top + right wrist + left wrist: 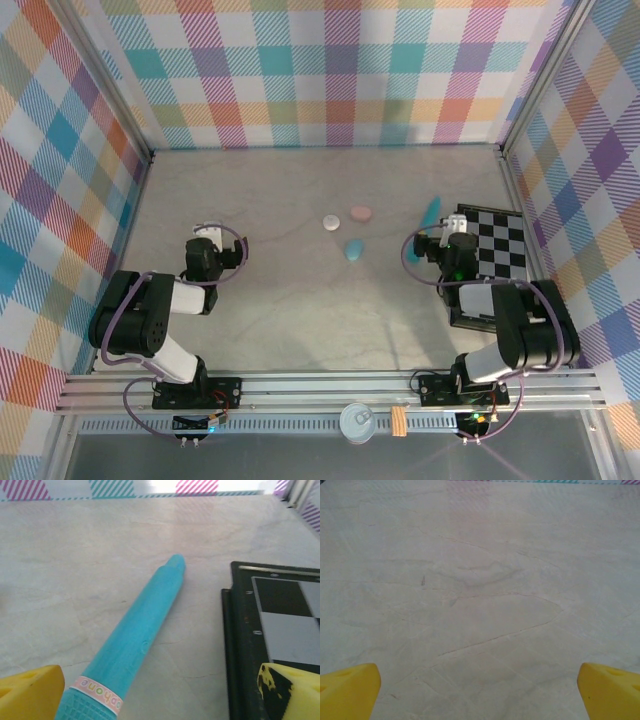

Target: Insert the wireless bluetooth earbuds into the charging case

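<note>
Three small pebble-shaped cases lie at mid-table: a white case [331, 222], a pink case [361, 214] and a teal case [354, 250]. I cannot make out the earbuds. My left gripper [206, 238] is left of the cases, open over bare table [480, 685]. To the right of them, my right gripper [447, 238] is open and low [160, 687]. A long teal stick [145, 640] lies on the table between its yellow fingertips [30, 690], nearer the left one and untouched.
A black-framed checkerboard [492, 250] lies at the right, close beside the right gripper [240, 645]. The teal stick [431, 210] points toward the back wall. Plaid walls close in the marble-look table [300, 320] on three sides.
</note>
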Available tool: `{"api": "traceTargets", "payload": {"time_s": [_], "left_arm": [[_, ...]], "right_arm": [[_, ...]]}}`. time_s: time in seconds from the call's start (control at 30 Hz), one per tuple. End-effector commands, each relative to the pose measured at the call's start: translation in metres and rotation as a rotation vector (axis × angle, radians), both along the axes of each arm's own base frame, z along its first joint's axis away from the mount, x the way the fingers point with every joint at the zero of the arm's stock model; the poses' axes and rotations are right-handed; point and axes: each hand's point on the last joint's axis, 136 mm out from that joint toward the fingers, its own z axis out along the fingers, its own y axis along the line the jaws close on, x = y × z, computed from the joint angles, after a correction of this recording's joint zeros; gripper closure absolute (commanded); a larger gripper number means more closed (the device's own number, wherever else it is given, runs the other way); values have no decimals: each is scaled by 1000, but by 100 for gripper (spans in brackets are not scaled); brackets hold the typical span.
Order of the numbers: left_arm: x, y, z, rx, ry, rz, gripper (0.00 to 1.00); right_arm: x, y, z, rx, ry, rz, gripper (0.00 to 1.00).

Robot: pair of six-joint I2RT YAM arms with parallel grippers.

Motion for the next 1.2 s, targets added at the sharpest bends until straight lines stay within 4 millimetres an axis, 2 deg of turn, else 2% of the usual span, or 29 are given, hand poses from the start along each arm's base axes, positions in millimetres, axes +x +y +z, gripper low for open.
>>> {"api": "traceTargets", "payload": {"time_s": [0.0,0.2,1.17], "left_arm": [[12,-2,9,-40,-12,-13,0],[12,0,8,-40,-8,-8,0],[12,-1,8,-35,-8,-10,0]], "right_arm": [[11,8,10,12,-70,68,1],[16,2,7,81,-19,89,1],[15,2,8,79,-25,89,1]]}}
